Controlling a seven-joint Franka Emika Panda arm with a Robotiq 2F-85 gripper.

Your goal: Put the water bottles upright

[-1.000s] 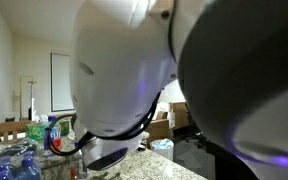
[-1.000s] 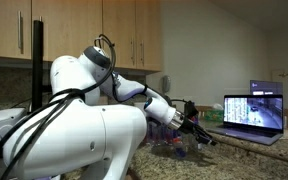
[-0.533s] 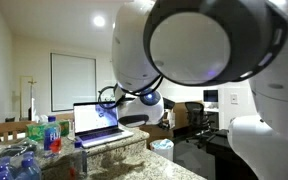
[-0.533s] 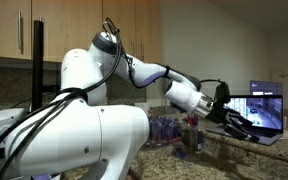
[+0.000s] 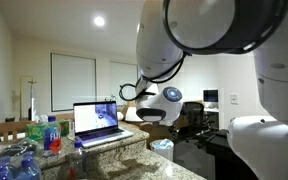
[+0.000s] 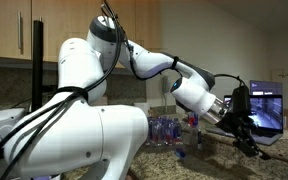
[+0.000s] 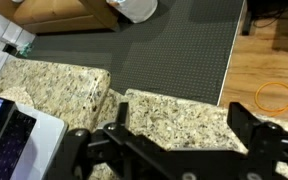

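Several water bottles stand upright in a cluster (image 6: 165,131) on the granite counter (image 6: 219,158), one with a red label (image 6: 192,124). In an exterior view, red-labelled bottles (image 5: 52,136) stand left of the laptop and a few clear ones stand upright at the near left. My gripper (image 6: 246,135) hangs to the right of the cluster, in front of the laptop screen, apart from every bottle. In the wrist view the gripper (image 7: 176,125) is open over bare granite with nothing between its fingers (image 7: 114,122); no bottle shows there.
An open laptop (image 6: 267,110) (image 5: 96,121) sits on the counter; its corner (image 7: 9,132) shows in the wrist view. Beyond the counter edge (image 7: 174,98) lie dark carpet (image 7: 174,50), wood floor and an orange cable loop (image 7: 275,97). Wooden cabinets (image 6: 124,35) hang behind the arm.
The arm has swung up and away from the bottle cluster toward the laptop side. The jaws have gone from partly closed at the bottles to wide open.
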